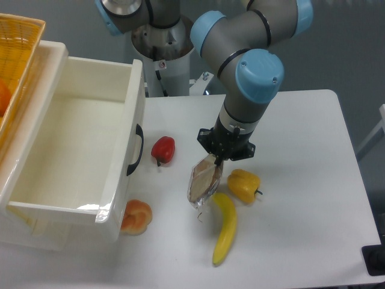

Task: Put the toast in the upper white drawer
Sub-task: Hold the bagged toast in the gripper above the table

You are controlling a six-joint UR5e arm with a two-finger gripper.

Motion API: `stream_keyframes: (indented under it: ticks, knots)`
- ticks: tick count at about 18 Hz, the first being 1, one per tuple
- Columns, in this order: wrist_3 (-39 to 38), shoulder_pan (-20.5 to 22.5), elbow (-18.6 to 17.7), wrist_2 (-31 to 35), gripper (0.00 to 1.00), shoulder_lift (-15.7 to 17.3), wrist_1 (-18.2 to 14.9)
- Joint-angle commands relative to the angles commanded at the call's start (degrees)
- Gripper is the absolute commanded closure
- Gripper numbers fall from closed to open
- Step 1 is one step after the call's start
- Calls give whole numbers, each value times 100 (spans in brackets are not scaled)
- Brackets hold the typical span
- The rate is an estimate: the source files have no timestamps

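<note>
The toast (202, 182), a brown slice in a clear plastic bag, hangs tilted from my gripper (215, 160), which is shut on its top edge. It hangs well above the table, between the banana and the red pepper. The upper white drawer (72, 144) stands pulled open at the left, its inside bare, with the black curved handle (135, 150) on its front facing the table. The gripper is to the right of the drawer front, apart from it.
A red pepper (163, 149) lies near the drawer handle. A yellow pepper (243, 185) and a banana (224, 227) lie beside the toast. A round orange-pink bun (136, 217) sits at the drawer's front corner. A yellow woven basket (15, 57) stands at the upper left.
</note>
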Motion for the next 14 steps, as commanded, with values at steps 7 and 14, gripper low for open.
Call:
stream_keyframes:
  ticks: [7, 14]
  knots:
    - [-52, 26, 44, -18, 100, 44, -44]
    - [-421, 149, 70, -52, 100, 325, -307]
